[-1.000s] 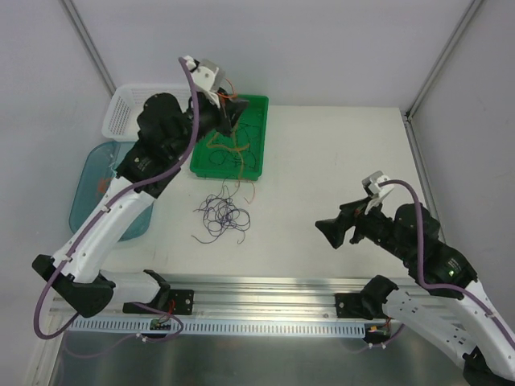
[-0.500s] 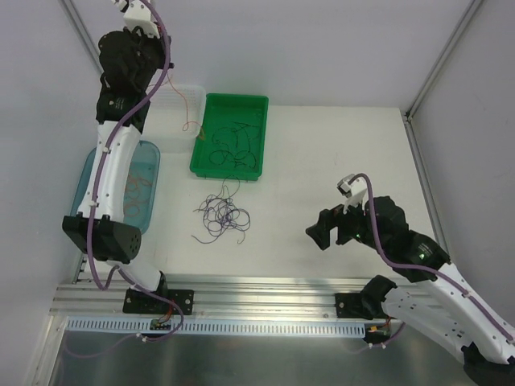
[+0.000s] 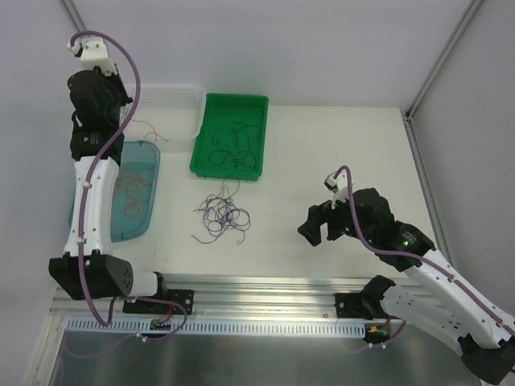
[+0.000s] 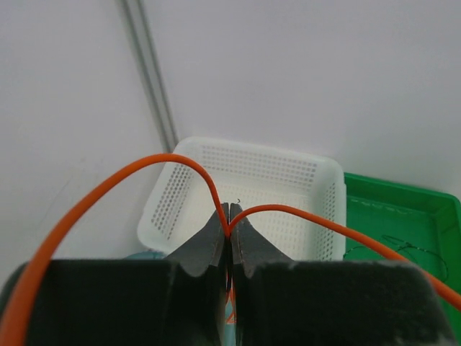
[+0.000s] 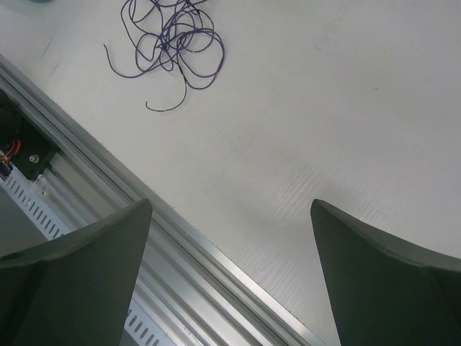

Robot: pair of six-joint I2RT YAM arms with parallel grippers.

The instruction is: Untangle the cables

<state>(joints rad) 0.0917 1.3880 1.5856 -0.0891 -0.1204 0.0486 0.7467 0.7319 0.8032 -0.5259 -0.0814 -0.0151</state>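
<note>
My left gripper (image 4: pixel 229 216) is pinched tight on one orange wire (image 4: pixel 180 162), up high near the white basket (image 4: pixel 180 194). The wire bends away on both sides of the jaws. My right gripper (image 5: pixel 230 205) has its jaws wide apart and holds nothing. It hangs over the table (image 3: pixel 346 153), near a curly pile of purple wires (image 3: pixel 224 214). Dark wires (image 3: pixel 229 145) lie in the green tray (image 3: pixel 195 161). More orange wires (image 3: pixel 133 189) lie in the blue bin (image 3: pixel 156 161).

Left arm (image 3: pixel 95 185) stretches tall with jaws pinched together; right arm (image 3: pixel 386 229) crouches low, jaws spread wide.
</note>
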